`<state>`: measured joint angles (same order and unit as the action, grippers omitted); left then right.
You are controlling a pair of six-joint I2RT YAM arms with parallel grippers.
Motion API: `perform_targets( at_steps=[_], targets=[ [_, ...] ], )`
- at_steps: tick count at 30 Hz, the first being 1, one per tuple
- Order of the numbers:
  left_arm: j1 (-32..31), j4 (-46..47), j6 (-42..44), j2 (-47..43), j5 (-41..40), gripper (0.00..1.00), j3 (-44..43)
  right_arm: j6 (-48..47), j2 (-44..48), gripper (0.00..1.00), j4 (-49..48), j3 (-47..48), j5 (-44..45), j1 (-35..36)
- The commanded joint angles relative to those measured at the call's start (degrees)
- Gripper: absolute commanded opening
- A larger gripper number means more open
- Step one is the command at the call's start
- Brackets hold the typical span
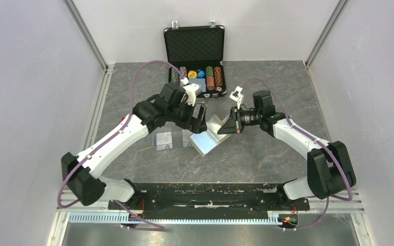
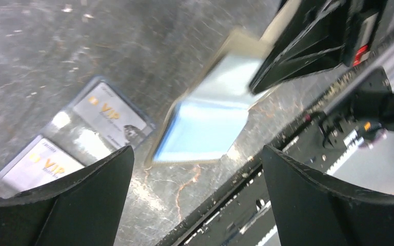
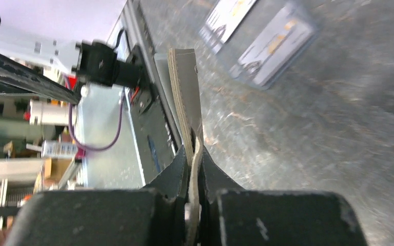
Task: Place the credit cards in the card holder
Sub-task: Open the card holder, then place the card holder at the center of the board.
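The card holder (image 1: 205, 143) hangs open above the table, light blue lining up (image 2: 208, 120). One taupe flap stands raised, and my right gripper (image 1: 231, 126) is shut on that flap; in the right wrist view the flap (image 3: 184, 87) runs edge-on between the closed fingertips of the gripper (image 3: 195, 148). Two credit cards (image 1: 164, 139) (image 1: 187, 138) lie flat just left of the holder, each a whitish card with a gold mark (image 2: 110, 114) (image 2: 41, 163). My left gripper (image 1: 200, 115) hovers above the holder's left side, open wide and holding nothing (image 2: 197, 154).
A black poker-chip case (image 1: 195, 56) stands open at the back, with chip rows and a blue deck inside. The black base rail (image 1: 205, 195) runs along the near table edge. White walls enclose the left and right sides.
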<state>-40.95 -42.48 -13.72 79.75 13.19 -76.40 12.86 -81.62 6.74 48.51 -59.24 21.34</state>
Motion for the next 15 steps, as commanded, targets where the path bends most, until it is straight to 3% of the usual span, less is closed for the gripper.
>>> perform_targets(
  at_steps=[1,4,15],
  targets=[
    [1.4,8.2,-7.3,-7.0,-10.8,1.00,5.0,9.4,2.2,0.00,-10.6,-2.3,2.3,-6.0],
    [2.4,12.1,-12.1,-10.9,-15.1,1.00,9.7,14.7,3.6,0.00,-15.0,-7.2,4.4,-10.6],
    [4.7,15.5,-17.9,-12.0,-8.2,1.00,13.9,23.7,5.4,0.00,-15.9,-20.9,18.5,-14.7]
  ],
)
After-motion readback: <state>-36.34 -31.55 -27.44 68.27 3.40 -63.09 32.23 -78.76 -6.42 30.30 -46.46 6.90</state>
